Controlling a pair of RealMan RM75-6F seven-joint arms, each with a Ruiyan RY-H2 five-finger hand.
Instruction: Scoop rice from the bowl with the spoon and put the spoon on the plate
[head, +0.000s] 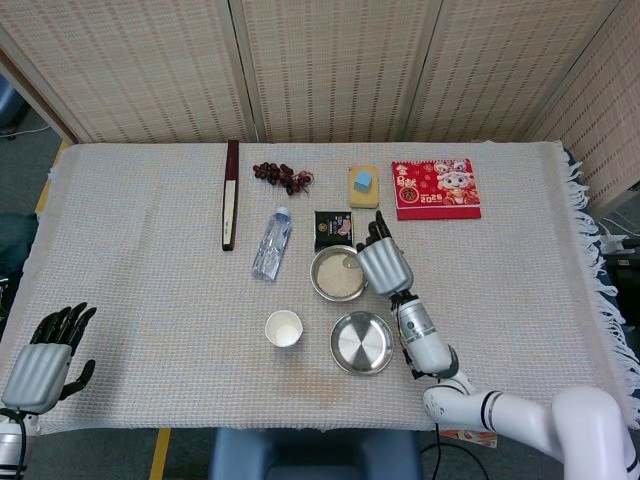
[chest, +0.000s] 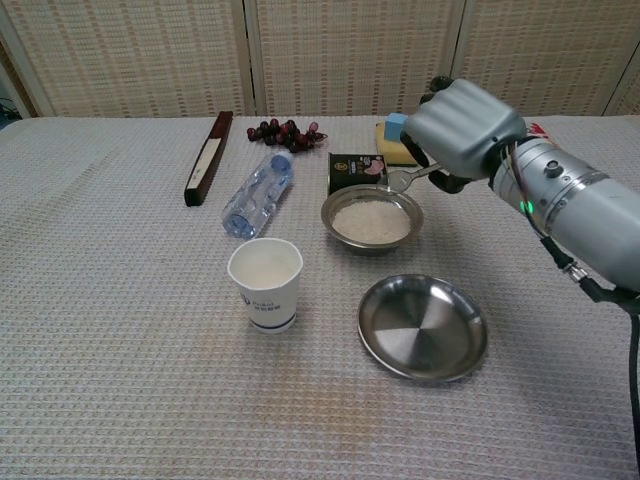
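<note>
- Right hand (chest: 462, 122) grips the spoon (chest: 408, 178) by its handle; the spoon's head hangs over the far right rim of the bowl (chest: 372, 218), which holds white rice; whether the head touches the rice cannot be told
- Plate (chest: 423, 327), bare steel, sits near the bowl on its near right side; the right forearm passes above the cloth just right of it
- Paper cup (chest: 265, 283) stands upright left of the plate, apart from the bowl
- Small dark packet (chest: 357, 168) lies just behind the bowl; a clear water bottle (chest: 258, 193) lies on its side to the bowl's left; a long dark box (chest: 208, 157) lies further left
- Dark grapes (chest: 286, 133) lie at the far side; a yellow sponge with a blue block (chest: 397, 126) is partly covered by the right hand in the chest view
- Head view shows the sponge (head: 363, 188) whole and the red printed card (head: 435, 188) in full; in the chest view only a sliver of the card shows behind the hand
- Head view alone shows the left hand (head: 45, 360), at the near left corner of the table (head: 150, 300), holding nothing with its fingers apart
- In the head view the right hand covers the spoon's handle; only the chest view shows it
</note>
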